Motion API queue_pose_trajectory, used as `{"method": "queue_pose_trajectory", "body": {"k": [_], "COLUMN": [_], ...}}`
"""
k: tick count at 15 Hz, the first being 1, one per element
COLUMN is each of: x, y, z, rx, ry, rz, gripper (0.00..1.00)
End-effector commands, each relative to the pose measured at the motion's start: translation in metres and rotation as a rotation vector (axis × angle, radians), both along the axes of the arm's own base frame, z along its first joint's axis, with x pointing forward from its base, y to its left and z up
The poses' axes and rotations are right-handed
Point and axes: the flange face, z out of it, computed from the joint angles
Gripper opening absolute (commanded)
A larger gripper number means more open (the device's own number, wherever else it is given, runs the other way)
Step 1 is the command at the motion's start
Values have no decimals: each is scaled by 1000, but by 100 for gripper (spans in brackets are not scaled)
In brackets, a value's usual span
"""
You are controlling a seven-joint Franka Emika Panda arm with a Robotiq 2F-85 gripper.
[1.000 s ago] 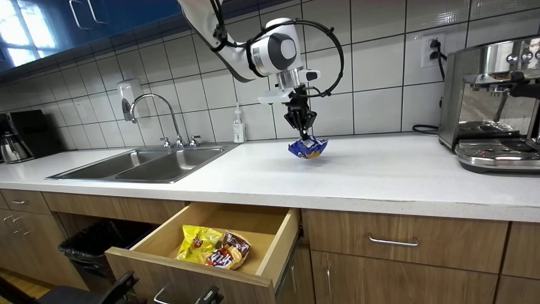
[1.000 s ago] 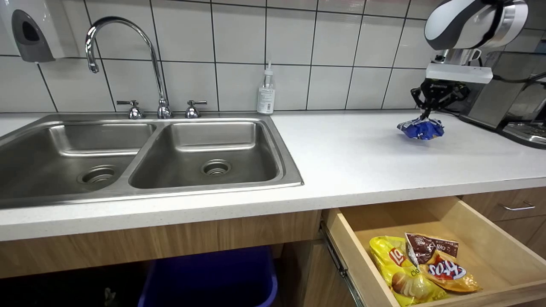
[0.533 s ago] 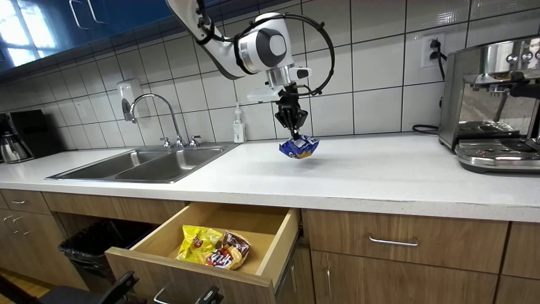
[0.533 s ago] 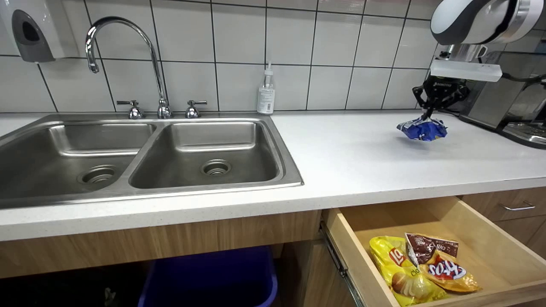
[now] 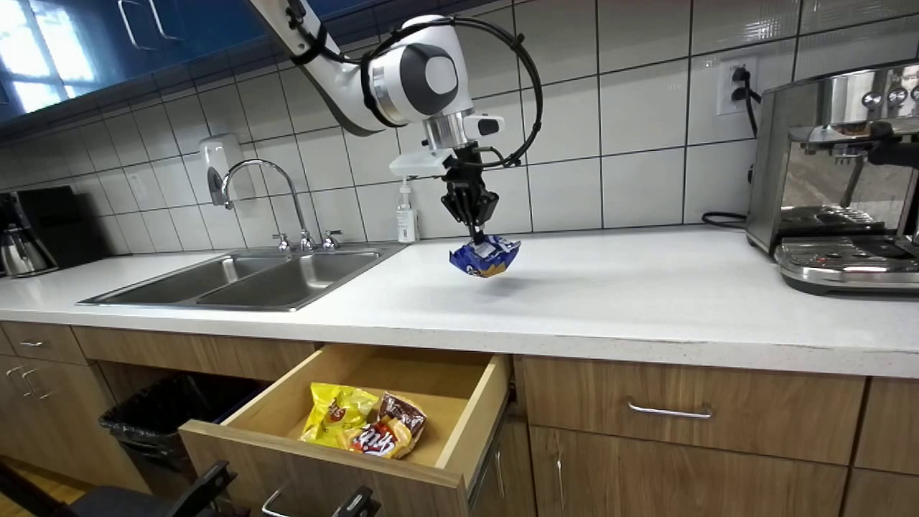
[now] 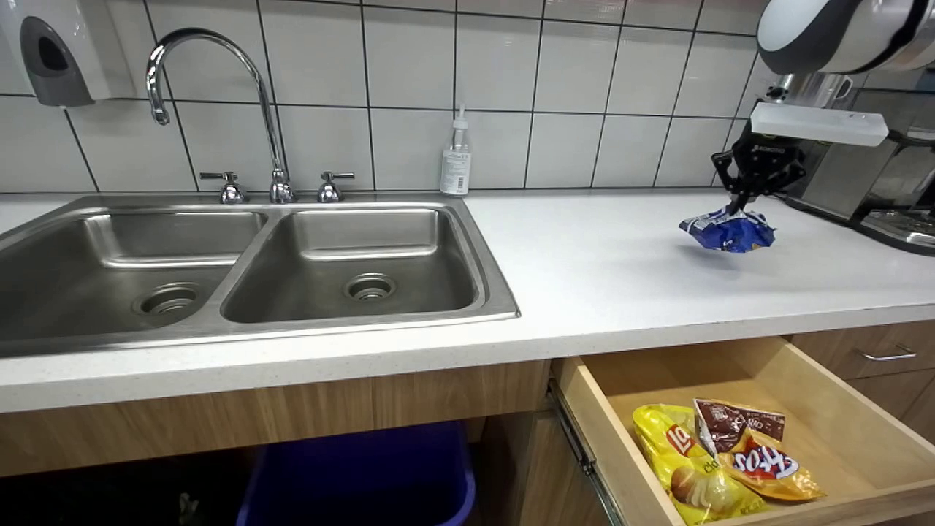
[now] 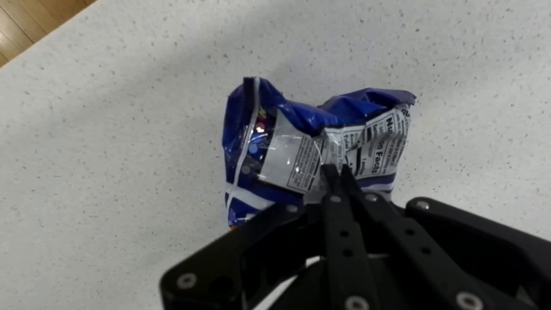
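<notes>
Broadly, white tabletop (image 5: 646, 287) spread beneath; open wooden drawer (image 5: 309, 470) jutted below front edge, yellow Lay's bag (image 6: 668, 460) inside. Blue snack bag (image 7: 297, 150) hung just above tabletop, behind drawer, drooping from fingers (image 7: 335, 215), long axis crosswise to them in wrist view. Fingers were clamped together on bag's crumpled middle.

"Nutrition Facts" stands on the blue bag (image 7: 308, 157), "La" on the yellow bag (image 6: 690, 465), and apparently "Fritos" on the orange bag (image 6: 773, 467).
</notes>
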Motion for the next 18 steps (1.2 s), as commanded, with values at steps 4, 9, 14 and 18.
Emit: {"method": "queue_pose_trajectory", "body": {"k": [4, 9, 14, 18], "x": [-57, -94, -130, -157], "y": [22, 37, 50, 63], "z": [6, 5, 3, -1], "rx": [-4, -10, -21, -30], "ry": [-10, 6, 38, 68], "rz": [51, 90, 136, 180], "gripper": [0, 0, 0, 0]}}
